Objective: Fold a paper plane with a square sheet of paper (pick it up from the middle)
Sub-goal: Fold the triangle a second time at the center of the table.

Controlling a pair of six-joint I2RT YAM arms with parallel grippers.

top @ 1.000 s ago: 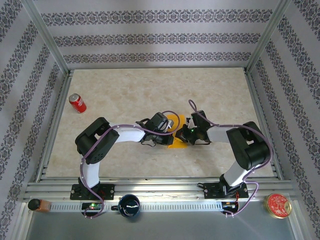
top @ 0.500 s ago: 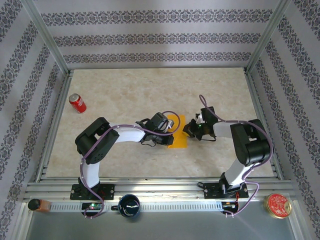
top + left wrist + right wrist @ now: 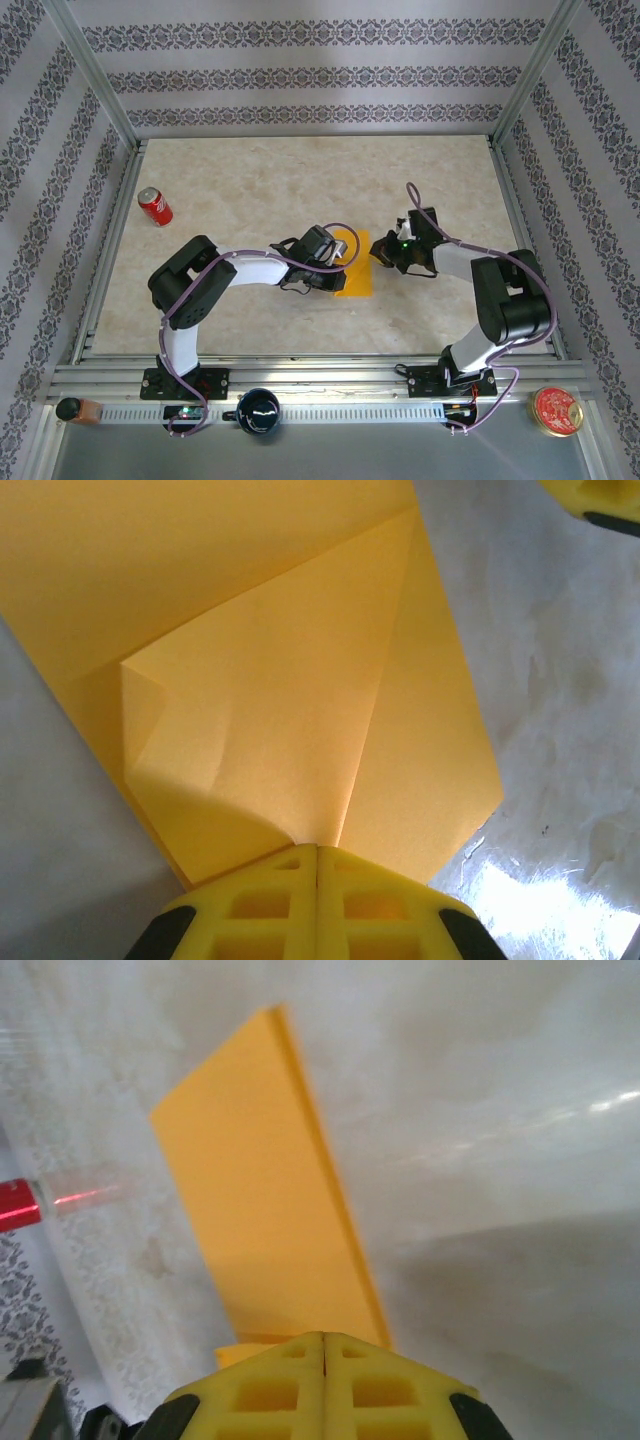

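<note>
Your left gripper (image 3: 346,254) is closed tight, with its tips on the left part of the sheet of paper (image 3: 357,282); you can't tell whether any of it is pinched. The sheet lies mid-table. It is orange-yellow and folded narrow, with angled flaps meeting at a crease. Your right gripper (image 3: 384,256) is closed too and holds nothing, just beside the sheet's right edge.

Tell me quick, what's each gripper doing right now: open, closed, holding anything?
Left gripper: closed, tips against the folded paper; pinching or just pressing, cannot tell.
Right gripper: closed, next to the paper, nothing visibly held.
</note>
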